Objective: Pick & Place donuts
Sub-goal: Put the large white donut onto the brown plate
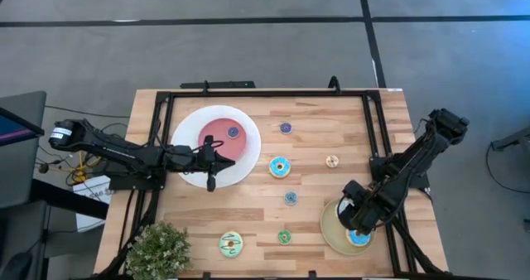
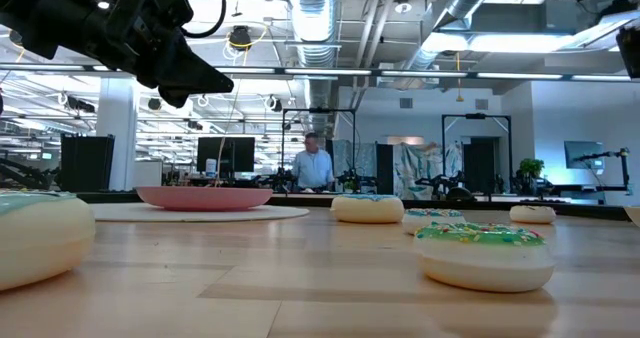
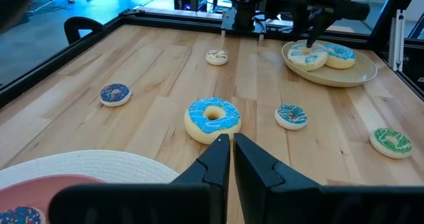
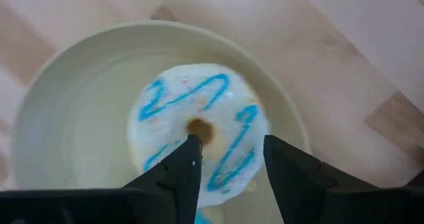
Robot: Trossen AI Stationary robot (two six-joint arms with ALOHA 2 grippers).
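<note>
On the tan plate (image 1: pixel 331 230) at the table's near right lie a white donut with blue drizzle (image 4: pixel 199 128) and a blue-iced donut (image 3: pixel 340 54). My right gripper (image 4: pixel 230 144) points down at the white one, part open above its ring. My left gripper (image 3: pixel 232 141) hovers shut above the near rim of the white plate with the pink centre (image 1: pixel 190 123), which holds a small blue donut (image 1: pixel 233 132). A blue-iced donut (image 1: pixel 279 167), a pale green one (image 1: pixel 231 244) and several small ones lie flat on the wood. My right gripper has its two open fingers above the white donut's ring (image 4: pixel 232 128), one fingertip (image 4: pixel 193 144) over the hole and the other over the outer edge. The fingers come from above, pointing down. The donut lies flat with its underside on the tan plate (image 3: pixel 361 68).
A potted plant (image 1: pixel 157 248) stands at the near left corner. A black frame (image 1: pixel 265 94) runs round the table's edges. Small donuts lie at the middle: purple (image 1: pixel 286 127), tan (image 1: pixel 332 161), teal (image 1: pixel 291 198), green (image 1: pixel 284 237). A person (image 2: pixel 312 168) stands far behind the table.
</note>
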